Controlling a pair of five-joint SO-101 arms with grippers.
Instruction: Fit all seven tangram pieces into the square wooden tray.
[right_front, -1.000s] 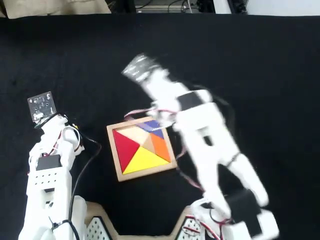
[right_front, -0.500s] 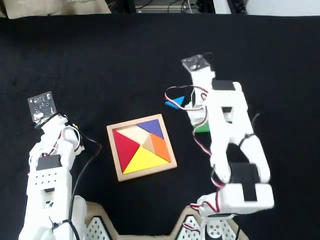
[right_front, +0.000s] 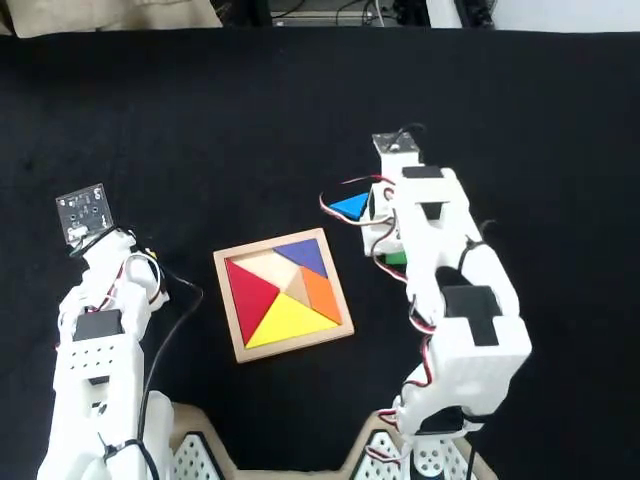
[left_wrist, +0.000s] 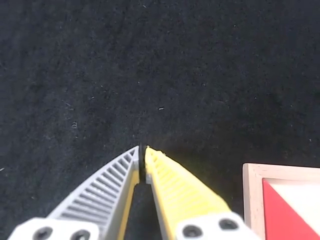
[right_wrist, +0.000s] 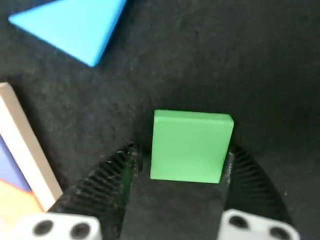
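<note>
While my left gripper (left_wrist: 142, 150) is sitting closed and empty left of the wooden tray (right_front: 232, 330), I am straddling the green square (right_wrist: 191, 146), lying on the cloth (right_front: 200, 120) right of it, with the right gripper (right_wrist: 181, 151), jaws spread; squeezing off-centre risks twisting it askew.

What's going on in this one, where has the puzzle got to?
The right pincer is open, with a finger on either side of the green square, which lies flat on the black cloth beside the wooden tray. A blue triangle lies loose nearby. The tray already holds several coloured pieces. The left pincer is shut and empty, over the cloth on the tray's other side.
</note>
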